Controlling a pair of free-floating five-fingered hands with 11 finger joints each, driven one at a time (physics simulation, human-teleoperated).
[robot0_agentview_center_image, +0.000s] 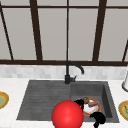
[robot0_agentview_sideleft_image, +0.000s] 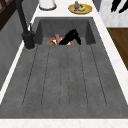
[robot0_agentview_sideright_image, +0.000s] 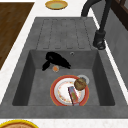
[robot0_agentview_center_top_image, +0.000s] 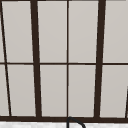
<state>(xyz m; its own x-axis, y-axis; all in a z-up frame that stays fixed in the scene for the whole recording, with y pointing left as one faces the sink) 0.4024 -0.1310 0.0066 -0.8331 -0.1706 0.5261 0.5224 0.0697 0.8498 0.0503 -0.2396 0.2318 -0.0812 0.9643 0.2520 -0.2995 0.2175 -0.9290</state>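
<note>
Front view: the surface (robot0_agentview_center_image: 10, 85) carries a grey sink (robot0_agentview_center_image: 37, 100), with a red ball (robot0_agentview_center_image: 67, 115) in front of it. In the basin lies a red-rimmed plate (robot0_agentview_sideright_image: 56, 91) holding food. The left robot hand (robot0_agentview_center_image: 80, 102) hovers beside the plate; the right robot hand (robot0_agentview_center_image: 98, 118) hovers nearby. I cannot tell either's finger state.

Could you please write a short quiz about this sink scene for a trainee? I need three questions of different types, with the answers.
1. True or false: the round white plate with a red rim lies outside the dark grey sink basin.
2. What lies on the plate? A) a brown round food piece and a flat rectangular packet; B) a metal fork; C) a green cup.
3. In the front view, on which side of the plate is the black left hand?

Key: 1. False, it lies inside the basin. 2. A. 3. On the plate's left, close to its rim.
</note>
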